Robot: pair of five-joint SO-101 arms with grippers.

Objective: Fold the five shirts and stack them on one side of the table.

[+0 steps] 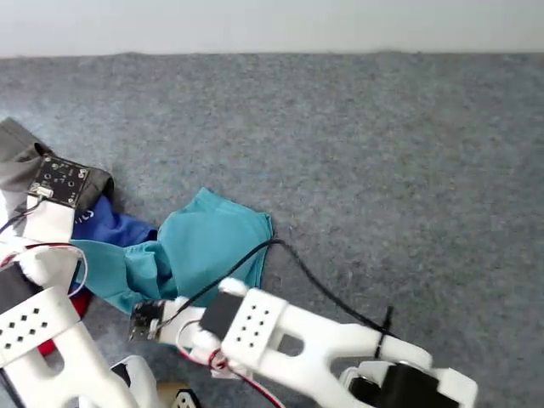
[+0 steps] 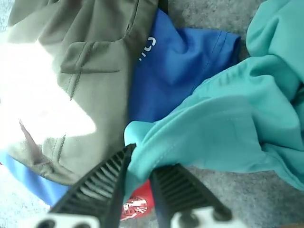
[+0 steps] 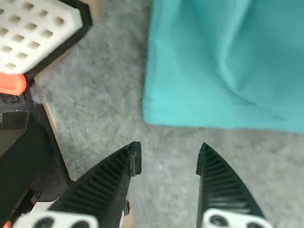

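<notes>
A teal shirt (image 1: 208, 242) lies crumpled at the table's left, partly over a blue shirt (image 1: 110, 225). Beside them lie a grey shirt (image 1: 15, 161) and a red shirt (image 1: 58, 342). In the left wrist view my left gripper (image 2: 142, 159) is shut on a fold of the teal shirt (image 2: 223, 123), with the blue shirt (image 2: 175, 71), the grey shirt (image 2: 90, 57) and a bit of the red shirt (image 2: 135, 206) around it. My right gripper (image 3: 169, 148) is open over bare carpet, just short of the teal shirt's hem (image 3: 199, 116).
The table (image 1: 382, 170) is covered in grey carpet, with wide free room in the middle and right. The left arm's white body (image 3: 35, 23) is close beside my right gripper. A black cable (image 1: 314, 285) runs along the right arm.
</notes>
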